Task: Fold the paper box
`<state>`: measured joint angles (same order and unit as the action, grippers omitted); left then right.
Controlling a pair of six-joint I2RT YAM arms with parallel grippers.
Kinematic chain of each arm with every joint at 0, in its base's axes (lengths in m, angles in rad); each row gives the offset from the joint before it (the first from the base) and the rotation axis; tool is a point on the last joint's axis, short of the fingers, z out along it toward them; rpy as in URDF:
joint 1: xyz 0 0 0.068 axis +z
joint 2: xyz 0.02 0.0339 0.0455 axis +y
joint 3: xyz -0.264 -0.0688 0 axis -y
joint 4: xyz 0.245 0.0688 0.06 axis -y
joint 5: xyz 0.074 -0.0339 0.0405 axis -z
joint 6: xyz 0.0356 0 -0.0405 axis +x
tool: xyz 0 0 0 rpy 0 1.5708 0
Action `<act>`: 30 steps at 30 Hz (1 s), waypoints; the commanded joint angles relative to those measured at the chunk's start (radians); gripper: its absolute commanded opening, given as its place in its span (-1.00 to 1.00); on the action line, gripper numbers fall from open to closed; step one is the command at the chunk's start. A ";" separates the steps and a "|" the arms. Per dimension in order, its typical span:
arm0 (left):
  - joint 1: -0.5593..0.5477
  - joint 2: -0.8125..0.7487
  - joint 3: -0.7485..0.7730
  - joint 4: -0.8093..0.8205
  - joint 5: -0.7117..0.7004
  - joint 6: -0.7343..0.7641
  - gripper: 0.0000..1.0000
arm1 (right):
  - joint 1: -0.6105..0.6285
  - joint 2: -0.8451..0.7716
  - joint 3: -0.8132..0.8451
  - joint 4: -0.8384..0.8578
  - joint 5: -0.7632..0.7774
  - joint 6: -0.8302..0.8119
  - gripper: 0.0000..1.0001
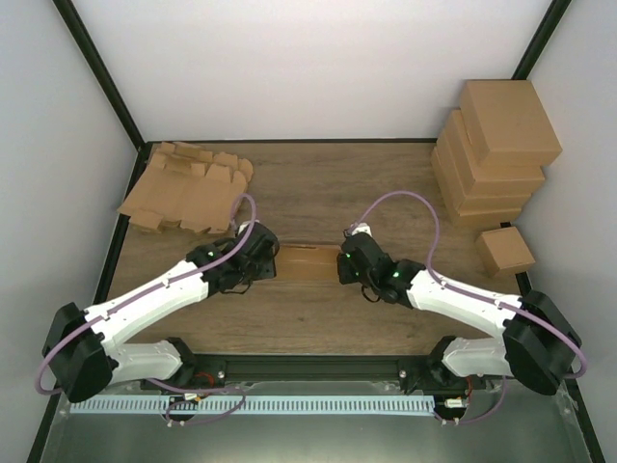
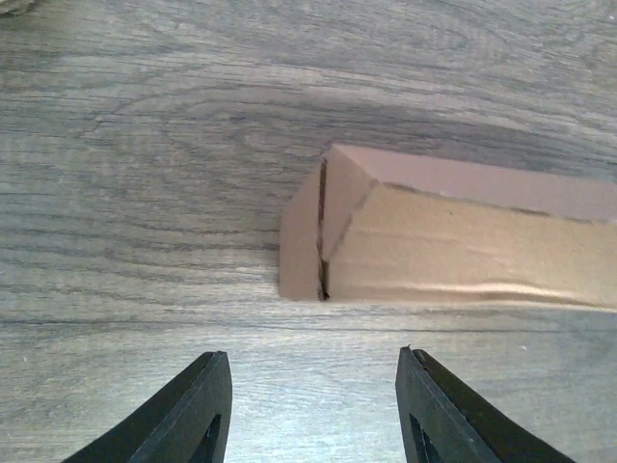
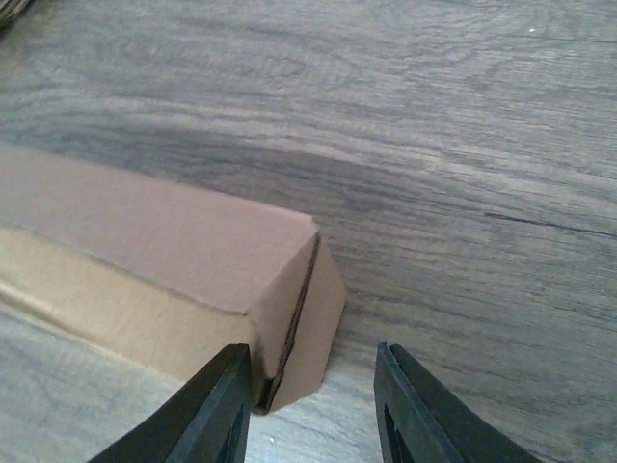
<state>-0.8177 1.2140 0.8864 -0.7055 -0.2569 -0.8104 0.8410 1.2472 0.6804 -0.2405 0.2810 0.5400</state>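
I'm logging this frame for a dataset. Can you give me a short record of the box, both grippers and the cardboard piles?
paper box: closed up, lying on the table between the grippers
left gripper: open, box end just ahead, not held
right gripper: open, box corner beside one finger
flat blanks: pile at far left
finished boxes: stack at far right
small box: alone, nearer than the stack

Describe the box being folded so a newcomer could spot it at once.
On the wooden table, look at the centre, between the left gripper and right gripper. The low brown box lies there alone, unlike the stacked boxes far right and flat blanks far left.
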 commanded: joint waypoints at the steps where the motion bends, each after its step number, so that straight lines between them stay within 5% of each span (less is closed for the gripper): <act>1: 0.006 0.019 0.042 -0.058 0.052 0.034 -0.01 | -0.002 -0.018 0.082 -0.084 -0.084 -0.053 -0.23; 10: 0.054 -0.002 0.081 -0.053 0.179 0.058 -0.01 | -0.024 -0.008 0.178 -0.160 -0.188 -0.080 0.08; 14: 0.186 -0.016 0.100 -0.022 0.357 0.142 -0.45 | -0.074 -0.040 0.222 -0.208 -0.248 -0.080 0.28; 18: 0.313 0.007 0.137 0.023 0.551 0.223 -0.90 | -0.138 -0.041 0.270 -0.210 -0.396 -0.101 0.05; 25: 0.397 0.114 0.270 0.072 0.730 0.293 -0.93 | -0.233 0.038 0.308 -0.088 -0.756 -0.051 -0.93; 30: 0.436 0.218 0.272 0.149 0.846 0.294 -0.93 | -0.293 0.123 0.300 0.025 -0.910 0.025 -0.99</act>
<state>-0.4038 1.3617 1.1584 -0.6239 0.4488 -0.5442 0.5850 1.3163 0.9546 -0.3191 -0.4335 0.4976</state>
